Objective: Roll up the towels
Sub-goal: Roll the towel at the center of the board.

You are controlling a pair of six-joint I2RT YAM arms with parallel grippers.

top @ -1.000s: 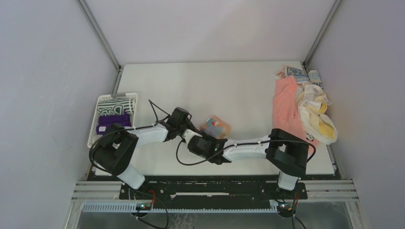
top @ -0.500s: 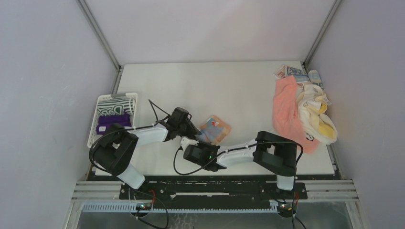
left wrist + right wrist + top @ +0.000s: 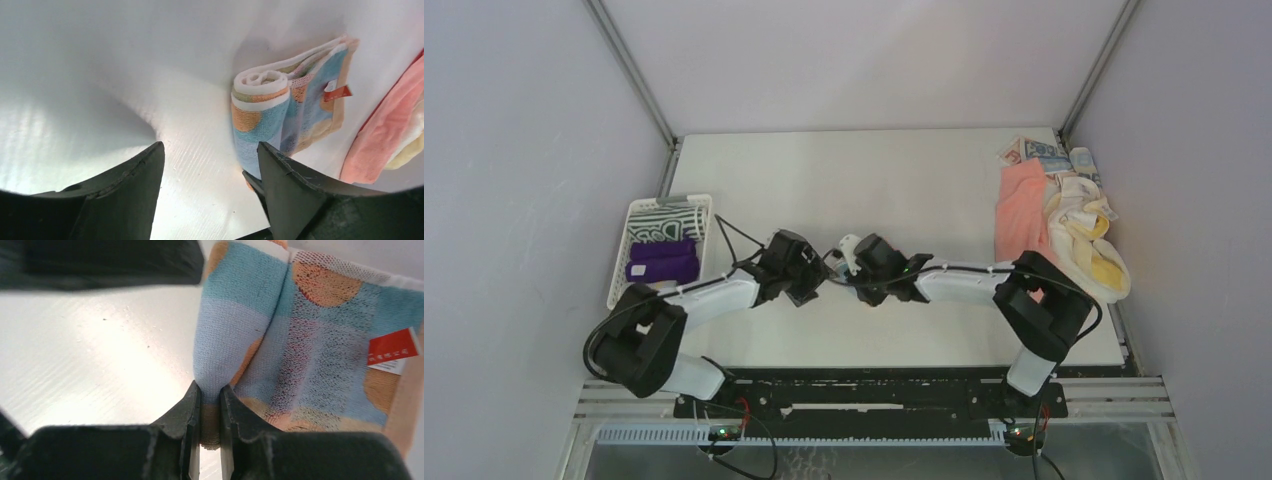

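White desk (image 3: pixel 874 180), mid-frame: blue-orange towel (image 3: pixel 320 340) is partly rolled, pinched by the right claw (image 3: pixel 210 390), left claw (image 3: pixel 210 147) spread beside it. Finished rolls (image 3: pixel 662 268) are stashed in the basket (image 3: pixel 618 272) at left; the pile (image 3: pixel 1079 235) at right is unrolled.

We see one white table (image 3: pixel 874 180). Near its left edge sits a white slotted basket (image 3: pixel 670 199). Near the middle a blue-and-orange towel (image 3: pixel 280 115) lies on the surface, one end rolled up. Along the right edge a pink towel (image 3: pixel 1021 215) is spread out, with a yellow towel (image 3: pixel 1089 245) bunched partly over it. A blue-printed towel (image 3: pixel 1044 152) sits in the far right corner.
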